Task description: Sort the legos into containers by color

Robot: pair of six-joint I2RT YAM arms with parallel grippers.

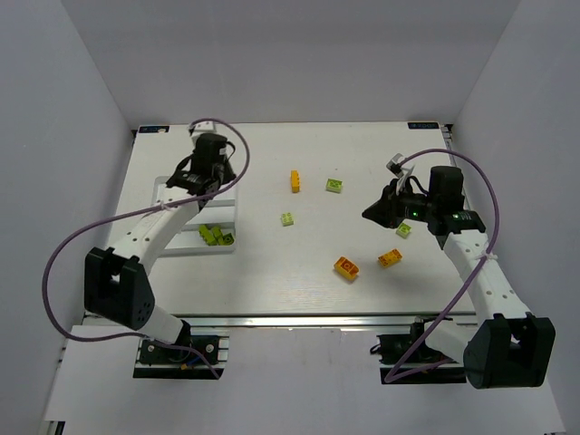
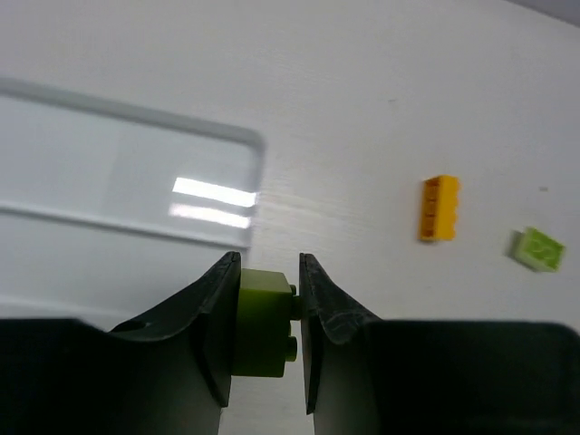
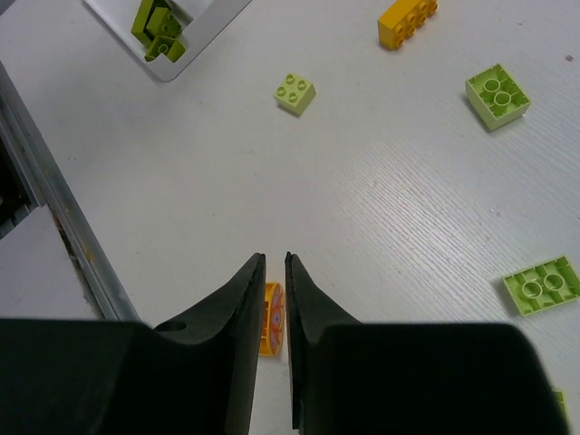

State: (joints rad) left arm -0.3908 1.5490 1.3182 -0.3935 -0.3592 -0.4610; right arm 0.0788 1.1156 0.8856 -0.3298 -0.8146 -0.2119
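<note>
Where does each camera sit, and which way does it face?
Top external: overhead behind the bases, looks down on the table; left arm and right arm show.
Left wrist: on the left arm, looks past its fingers, pinching a green brick, toward the tray.
Right wrist: on the right arm, looks down past its fingers.
Shared: both wrist views show the long orange brick.

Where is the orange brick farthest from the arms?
In the top view the orange brick lies in the far half of the table, near the middle, left of a lime green brick.
</note>
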